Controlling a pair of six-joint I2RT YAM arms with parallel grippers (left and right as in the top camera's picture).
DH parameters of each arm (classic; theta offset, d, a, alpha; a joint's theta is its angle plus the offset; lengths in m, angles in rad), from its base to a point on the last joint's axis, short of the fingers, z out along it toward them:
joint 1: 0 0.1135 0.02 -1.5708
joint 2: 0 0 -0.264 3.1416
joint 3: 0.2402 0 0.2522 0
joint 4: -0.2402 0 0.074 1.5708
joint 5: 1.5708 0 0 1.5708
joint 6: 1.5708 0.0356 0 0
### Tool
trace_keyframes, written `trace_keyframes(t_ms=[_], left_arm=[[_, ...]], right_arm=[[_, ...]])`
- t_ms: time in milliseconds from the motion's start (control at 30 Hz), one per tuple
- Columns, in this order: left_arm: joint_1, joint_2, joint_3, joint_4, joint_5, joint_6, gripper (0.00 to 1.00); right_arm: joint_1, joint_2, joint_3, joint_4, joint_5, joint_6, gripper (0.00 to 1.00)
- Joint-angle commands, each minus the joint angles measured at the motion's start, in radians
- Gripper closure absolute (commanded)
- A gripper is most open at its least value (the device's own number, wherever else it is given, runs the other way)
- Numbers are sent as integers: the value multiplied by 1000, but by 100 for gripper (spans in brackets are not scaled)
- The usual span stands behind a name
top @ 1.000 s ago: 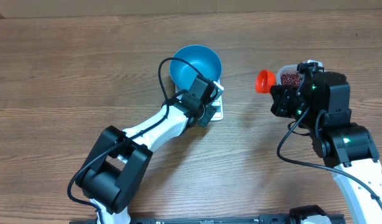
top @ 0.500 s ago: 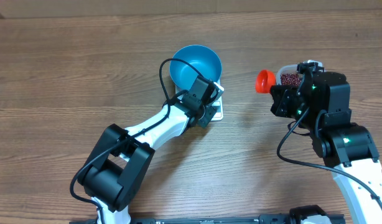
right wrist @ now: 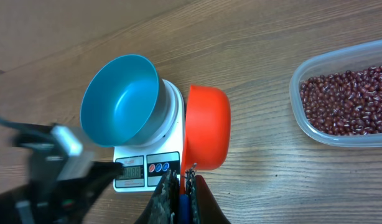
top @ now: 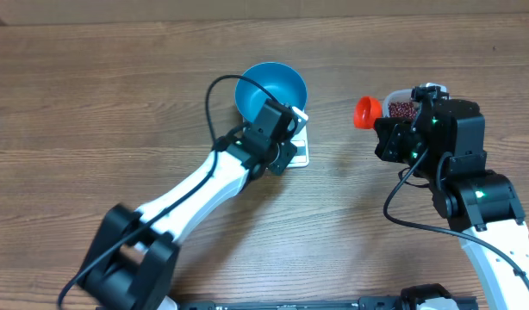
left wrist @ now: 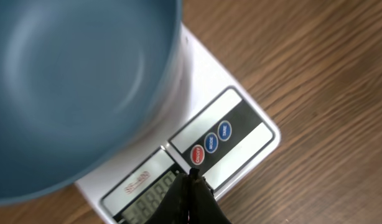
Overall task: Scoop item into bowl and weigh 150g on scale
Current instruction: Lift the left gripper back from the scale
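Observation:
The blue bowl stands on the white scale; in the left wrist view the bowl looks bare inside. My left gripper is shut, with its tips raised above the scale's panel, beside the display. My right gripper is shut on the blue handle of an orange scoop, which hangs just right of the bowl and scale. The item, dark red beans, lies in a clear container at the right.
In the overhead view the orange scoop hangs between the bowl and the bean container, which the right arm partly covers. The left arm reaches in above the scale. Bare wood table lies all round.
The left arm's elbow has swung out toward the lower left and its wrist has shifted slightly toward the bowl. The right arm and the scoop have not moved.

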Motion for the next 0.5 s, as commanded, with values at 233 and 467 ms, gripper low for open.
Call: trace_keyframes(t_ms=[233,467], left_arm=[[-2,-241,0,-180,5,-16,1],[2,-342,0,-328,5,-11,0]], right_arm=[[5,-4,32,7,-3,-8,96],[5,-4,32,1,-3,-8,96]])
